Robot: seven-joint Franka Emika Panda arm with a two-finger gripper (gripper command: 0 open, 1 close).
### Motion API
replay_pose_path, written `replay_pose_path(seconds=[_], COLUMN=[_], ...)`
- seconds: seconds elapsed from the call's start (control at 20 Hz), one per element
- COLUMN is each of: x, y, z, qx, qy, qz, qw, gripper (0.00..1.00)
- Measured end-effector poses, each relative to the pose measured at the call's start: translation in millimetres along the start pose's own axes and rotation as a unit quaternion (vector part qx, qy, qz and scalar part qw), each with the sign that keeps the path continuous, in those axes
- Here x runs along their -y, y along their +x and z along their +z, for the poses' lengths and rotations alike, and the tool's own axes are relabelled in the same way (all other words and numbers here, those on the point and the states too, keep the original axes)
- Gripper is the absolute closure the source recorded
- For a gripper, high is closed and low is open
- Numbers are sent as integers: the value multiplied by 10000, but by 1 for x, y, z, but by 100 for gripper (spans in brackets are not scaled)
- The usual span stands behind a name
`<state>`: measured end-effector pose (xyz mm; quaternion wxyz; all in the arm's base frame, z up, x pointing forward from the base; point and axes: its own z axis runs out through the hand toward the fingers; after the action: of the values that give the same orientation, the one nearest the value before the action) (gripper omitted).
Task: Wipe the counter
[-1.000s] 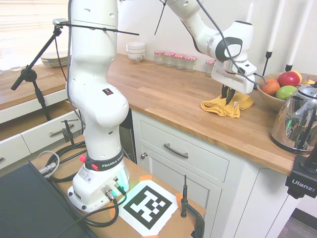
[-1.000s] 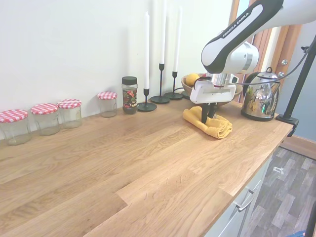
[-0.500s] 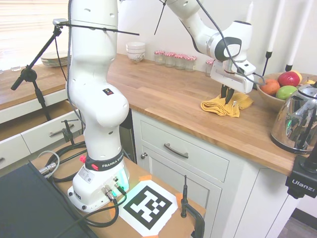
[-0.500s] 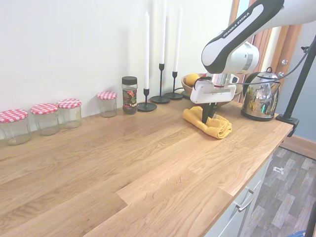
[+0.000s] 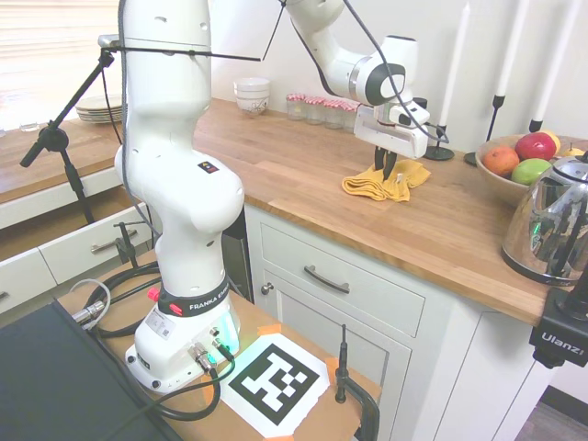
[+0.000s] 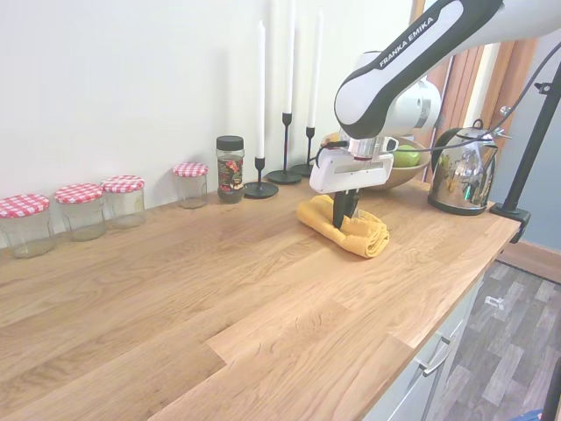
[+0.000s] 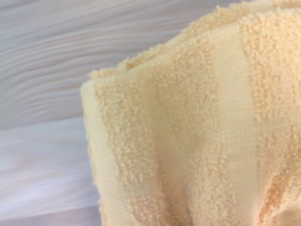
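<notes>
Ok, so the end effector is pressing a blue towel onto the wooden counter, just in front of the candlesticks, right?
Not quite: the towel is yellow, not blue, as the second exterior view shows. The rest holds: the end effector presses it onto the wooden counter, just in front of the candlesticks.

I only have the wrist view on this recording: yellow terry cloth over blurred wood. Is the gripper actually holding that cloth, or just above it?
Observer: The gripper is shut on the yellow cloth, which lies bunched on the counter.
Operator: What is nearby on the counter?
Observer: Behind the cloth, against the wall, stand black candlesticks with white candles and a dark-lidded jar.
Operator: Anything on the far side of the cloth?
Observer: A fruit bowl and a shiny kettle sit toward the counter's end, apart from the cloth.
</notes>
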<state>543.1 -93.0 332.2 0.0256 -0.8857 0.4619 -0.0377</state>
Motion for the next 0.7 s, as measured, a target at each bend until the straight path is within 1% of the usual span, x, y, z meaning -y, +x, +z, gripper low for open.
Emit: replay_pose_path(seconds=[0.35,0.7], x=[57,104], y=[-82,-171], z=[2,4], qx=[-189,-492], qy=[-150,-300], qz=[-451,-934], qw=[9987,9940], gripper=[100,100])
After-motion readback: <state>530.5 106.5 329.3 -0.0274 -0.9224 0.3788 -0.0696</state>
